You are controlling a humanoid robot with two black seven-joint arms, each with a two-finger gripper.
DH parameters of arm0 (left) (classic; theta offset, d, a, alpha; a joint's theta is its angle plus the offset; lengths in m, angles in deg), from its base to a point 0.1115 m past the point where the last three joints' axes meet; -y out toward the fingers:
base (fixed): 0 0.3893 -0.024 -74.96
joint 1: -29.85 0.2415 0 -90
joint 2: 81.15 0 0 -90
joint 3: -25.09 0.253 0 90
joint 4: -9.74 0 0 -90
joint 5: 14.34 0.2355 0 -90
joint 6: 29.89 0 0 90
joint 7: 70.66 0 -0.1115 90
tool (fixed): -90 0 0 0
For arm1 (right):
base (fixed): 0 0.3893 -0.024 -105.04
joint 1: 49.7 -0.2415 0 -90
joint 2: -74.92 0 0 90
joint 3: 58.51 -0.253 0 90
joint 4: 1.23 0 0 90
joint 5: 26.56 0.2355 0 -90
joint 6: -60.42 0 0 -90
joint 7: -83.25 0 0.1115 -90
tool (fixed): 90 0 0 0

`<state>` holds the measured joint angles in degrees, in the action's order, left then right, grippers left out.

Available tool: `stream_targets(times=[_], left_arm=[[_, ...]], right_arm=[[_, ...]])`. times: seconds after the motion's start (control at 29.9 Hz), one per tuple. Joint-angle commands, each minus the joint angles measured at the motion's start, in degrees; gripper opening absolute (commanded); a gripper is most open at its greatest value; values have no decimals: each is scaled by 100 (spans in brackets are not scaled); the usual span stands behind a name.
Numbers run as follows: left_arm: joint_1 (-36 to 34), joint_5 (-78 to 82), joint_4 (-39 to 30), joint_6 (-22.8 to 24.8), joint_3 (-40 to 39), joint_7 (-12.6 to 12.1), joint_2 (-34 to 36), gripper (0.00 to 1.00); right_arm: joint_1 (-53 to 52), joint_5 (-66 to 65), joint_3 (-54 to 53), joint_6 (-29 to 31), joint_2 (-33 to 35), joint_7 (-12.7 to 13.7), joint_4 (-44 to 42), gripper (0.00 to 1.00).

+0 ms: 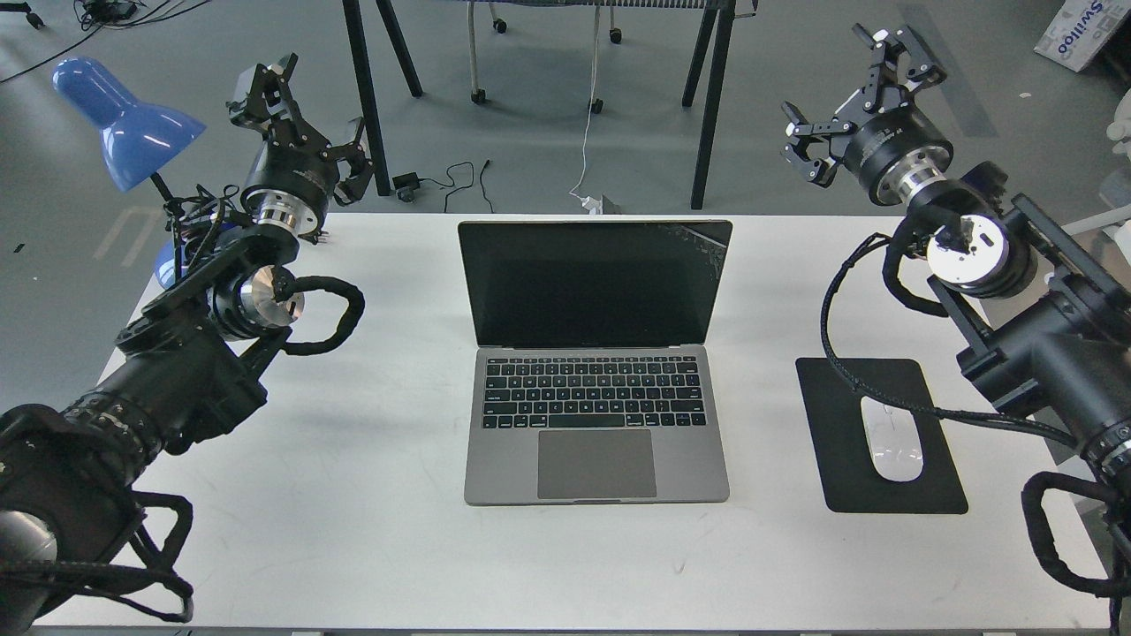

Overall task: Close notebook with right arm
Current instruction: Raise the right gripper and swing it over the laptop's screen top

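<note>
The notebook (596, 362) lies open in the middle of the white table (380, 459). Its black screen stands upright with cracks in the top right corner, and its keyboard faces me. My right gripper (853, 93) is open and empty, raised past the table's far edge, up and to the right of the screen's top right corner. My left gripper (305, 110) is open and empty, raised at the far left near the blue lamp (128, 124).
A black mouse pad (884, 437) with a white mouse (892, 437) lies right of the notebook, under my right arm's cable. Black stand legs (707, 106) and cables are on the floor behind the table.
</note>
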<state>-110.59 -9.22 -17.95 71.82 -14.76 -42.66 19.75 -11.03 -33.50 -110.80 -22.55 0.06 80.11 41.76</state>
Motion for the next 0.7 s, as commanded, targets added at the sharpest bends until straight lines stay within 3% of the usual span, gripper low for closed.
stream_targets(times=[0.0,0.4,0.67], left_arm=[[0,-2,1,-2,-6,0,-1,100],[0,-2,1,-11,-58,0,0,100],[0,-2,1,-11,-67,0,8,100]], right_arm=[[-429,0,481,-220,-81,-2,-220,100],[-1484,0,1581,-387,-1206,-152,-1916,100],[-1564,0,2125,-475,-1462,-152,-2084,100]])
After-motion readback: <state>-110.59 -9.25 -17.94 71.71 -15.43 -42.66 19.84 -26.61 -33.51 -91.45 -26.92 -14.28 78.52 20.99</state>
